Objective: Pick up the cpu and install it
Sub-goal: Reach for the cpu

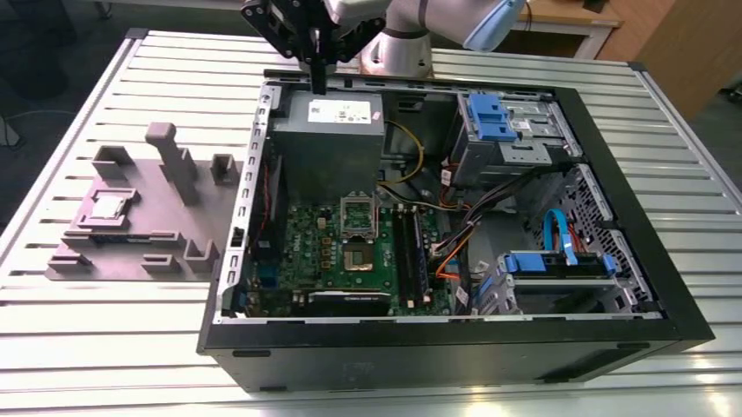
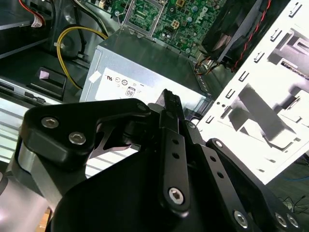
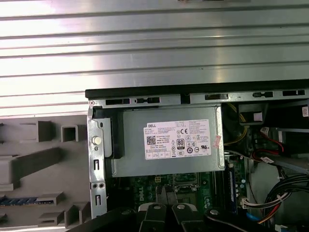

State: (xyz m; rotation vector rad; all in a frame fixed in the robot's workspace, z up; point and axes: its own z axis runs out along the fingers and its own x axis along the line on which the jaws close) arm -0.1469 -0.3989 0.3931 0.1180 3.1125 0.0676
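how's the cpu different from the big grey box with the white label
Size: the cpu is a small flat square, while the grey box is far larger and bulky.
Place: the cpu lies on the fixture plate, outside the computer case; the grey box sits inside the case.
Look: the cpu has a shiny silver top with no label, while the grey box is duller and carries a white label.
Both are silvery-grey with straight edges.

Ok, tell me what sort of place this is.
Most likely a robotics lab or test bench for computer assembly: a slatted metal table carries an open computer case with its motherboard bare, a grey fixture plate beside it holds the cpu, and the gripper hangs over the case.
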